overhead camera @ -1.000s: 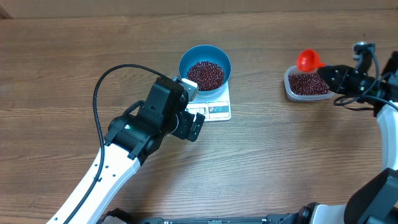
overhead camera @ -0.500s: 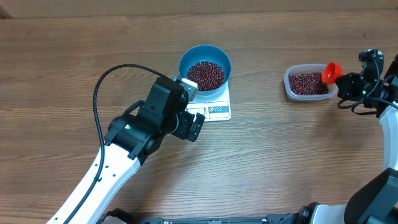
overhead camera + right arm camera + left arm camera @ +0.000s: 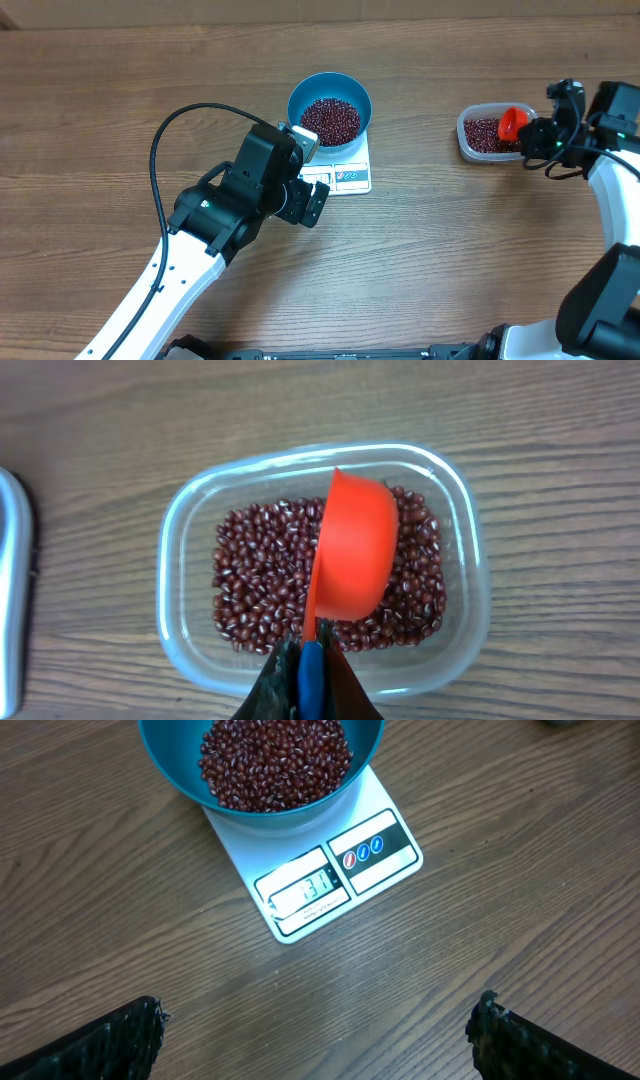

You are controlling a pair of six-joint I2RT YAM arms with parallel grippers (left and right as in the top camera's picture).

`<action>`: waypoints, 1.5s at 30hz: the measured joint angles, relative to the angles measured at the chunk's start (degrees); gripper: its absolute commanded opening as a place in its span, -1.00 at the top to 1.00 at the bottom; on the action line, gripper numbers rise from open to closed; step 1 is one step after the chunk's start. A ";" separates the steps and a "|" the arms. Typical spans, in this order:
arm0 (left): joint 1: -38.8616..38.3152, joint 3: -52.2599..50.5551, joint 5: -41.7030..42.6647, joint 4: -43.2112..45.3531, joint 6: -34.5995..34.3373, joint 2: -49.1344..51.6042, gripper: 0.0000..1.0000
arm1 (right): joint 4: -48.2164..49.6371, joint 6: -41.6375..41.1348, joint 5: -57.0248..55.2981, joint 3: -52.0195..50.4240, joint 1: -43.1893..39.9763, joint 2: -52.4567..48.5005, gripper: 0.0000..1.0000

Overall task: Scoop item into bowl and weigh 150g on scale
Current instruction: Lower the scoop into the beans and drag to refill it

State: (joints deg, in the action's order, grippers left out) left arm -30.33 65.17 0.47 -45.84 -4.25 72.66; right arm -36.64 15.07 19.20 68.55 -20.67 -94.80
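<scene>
Gripping a smooth red scoop (image 3: 352, 550), right pincer (image 3: 308, 670) overhangs clear rounded tub (image 3: 172, 560).

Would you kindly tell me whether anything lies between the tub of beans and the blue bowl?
Nothing visible does. Only bare table runs from the tub to the bowl on the scale. The open left gripper sits on the bowl's far side, out of that path.

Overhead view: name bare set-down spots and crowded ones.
Free: wood between scale and clear tub; the stretch left of the blue bowl. Crowded: by the scale under the left arm; around the tub with the red scoop.
</scene>
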 measured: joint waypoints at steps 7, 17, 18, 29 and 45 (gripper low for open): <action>0.00 0.00 0.00 0.00 0.00 0.00 -0.99 | 0.11 -0.02 -6.27 0.00 1.57 -0.79 0.92; 0.00 0.00 0.00 0.00 0.00 0.00 -0.99 | 0.57 -0.02 -7.63 0.00 2.69 -3.21 0.92; 0.00 0.00 0.00 0.00 0.00 0.00 -0.99 | 0.59 0.00 -7.63 0.00 2.99 -3.21 0.92; 0.00 0.00 0.00 0.00 0.00 0.00 -0.99 | 1.49 -0.02 -4.81 0.00 6.23 -4.11 0.93; 0.00 0.00 0.00 0.00 0.00 0.00 -0.99 | -0.26 -0.07 12.09 0.00 -0.98 -4.15 0.93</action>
State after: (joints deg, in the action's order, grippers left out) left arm -30.33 65.17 0.47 -45.84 -4.25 72.66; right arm -36.91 15.00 31.29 68.55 -21.65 -98.96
